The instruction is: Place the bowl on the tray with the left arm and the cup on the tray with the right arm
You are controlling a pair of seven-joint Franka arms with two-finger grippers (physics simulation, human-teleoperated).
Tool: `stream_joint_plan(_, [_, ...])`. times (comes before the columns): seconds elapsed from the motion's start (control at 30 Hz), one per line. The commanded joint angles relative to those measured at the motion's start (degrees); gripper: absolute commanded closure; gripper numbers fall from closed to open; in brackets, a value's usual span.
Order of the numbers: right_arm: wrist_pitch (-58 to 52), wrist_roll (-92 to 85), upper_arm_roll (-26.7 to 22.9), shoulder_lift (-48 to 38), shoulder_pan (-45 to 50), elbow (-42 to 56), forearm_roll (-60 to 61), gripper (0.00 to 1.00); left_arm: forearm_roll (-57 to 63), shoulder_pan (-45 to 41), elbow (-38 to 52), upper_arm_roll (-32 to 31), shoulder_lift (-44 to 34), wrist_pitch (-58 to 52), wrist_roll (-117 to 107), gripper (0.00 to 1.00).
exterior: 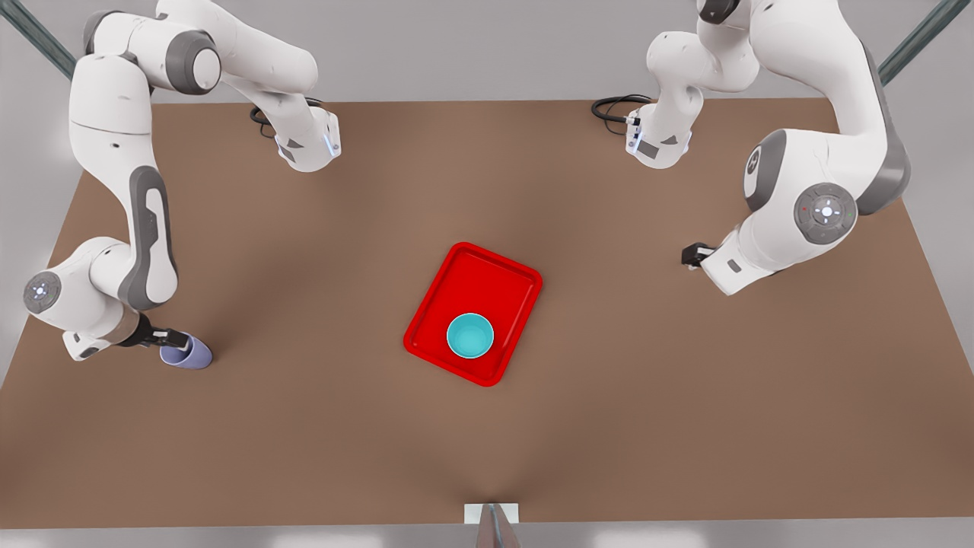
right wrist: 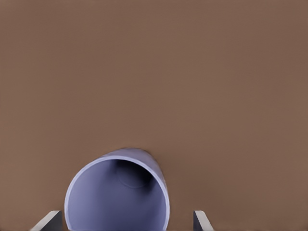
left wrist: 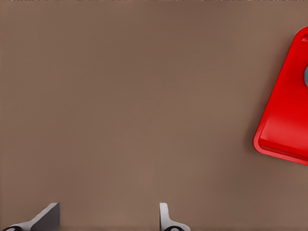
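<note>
Bowl (exterior: 470,336) on tray (exterior: 456,283); cup (exterior: 188,353) apart

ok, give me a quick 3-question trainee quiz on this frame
1. True or false: the bowl sits on the tray.
2. The cup is: A) on the tray; B) on the table, between the right gripper's open fingers; C) inside the bowl.
3. Fill in: the left gripper, away from the tray, is ____ and holds nothing.
Key: 1 true; 2 B; 3 open.
</note>
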Motion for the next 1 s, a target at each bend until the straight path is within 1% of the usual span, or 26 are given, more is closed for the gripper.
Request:
stream_joint_plan(0.0, [0.1, 0.0, 0.0, 0.3, 0.0, 0.1, 0.0, 0.0, 0.1, 0.0, 0.0, 0.0, -0.1, 0.0, 0.0, 0.0])
stream_joint_plan(0.2, [0.0, 0.0, -0.1, 1.1, -1.0, -0.2, 0.0, 0.0, 0.1, 0.0, 0.0, 0.0, -0.3, -0.7, 0.0, 0.0])
stream_joint_plan(0.23, [0.0, 0.0, 0.0, 1.3, -0.9, -0.2, -0.1, 0.01, 0.1, 0.0, 0.1, 0.0, -0.3, -0.7, 0.0, 0.0])
stream_joint_plan(0.33, [0.0, -0.1, 0.0, 2.1, -0.9, -0.2, -0.1, 0.16, 0.1, 0.0, 0.0, 0.0, -0.3, -0.7, 0.0, 0.0])
stream_joint_plan(0.53, [0.2, -0.2, 0.0, 3.4, -1.3, 0.3, -0.2, 0.22, 0.1, 0.0, 0.0, 0.1, -0.4, -1.6, 0.2, 0.0])
stream_joint_plan(0.57, [0.2, -0.2, 0.0, 3.5, -1.5, 0.4, -0.2, 0.39, 0.1, 0.0, 0.0, 0.1, -0.4, -2.0, 0.2, 0.0])
stream_joint_plan(0.6, [0.7, -0.2, 0.1, 3.6, -1.6, 0.6, -0.2, 0.6, 0.1, 0.0, 0.0, 0.1, -0.5, -2.4, 0.2, 0.0])
stream_joint_plan(0.63, [1.7, -0.2, 0.1, 3.6, -1.6, 0.4, -0.2, 0.69, 0.1, 0.0, 0.0, 0.1, -0.5, -2.7, 0.2, 0.0])
stream_joint_plan(0.7, [1.7, -0.3, 0.1, 4.0, -1.8, 0.4, -0.3, 0.79, 0.1, 0.1, -0.1, 0.2, -0.5, -2.8, 0.2, 0.0])
stream_joint_plan(0.97, [1.6, -0.3, 0.6, 4.0, -1.9, 0.6, -0.3, 0.79, -0.1, 0.1, 0.1, 0.2, -0.3, -2.8, 0.0, 0.0])
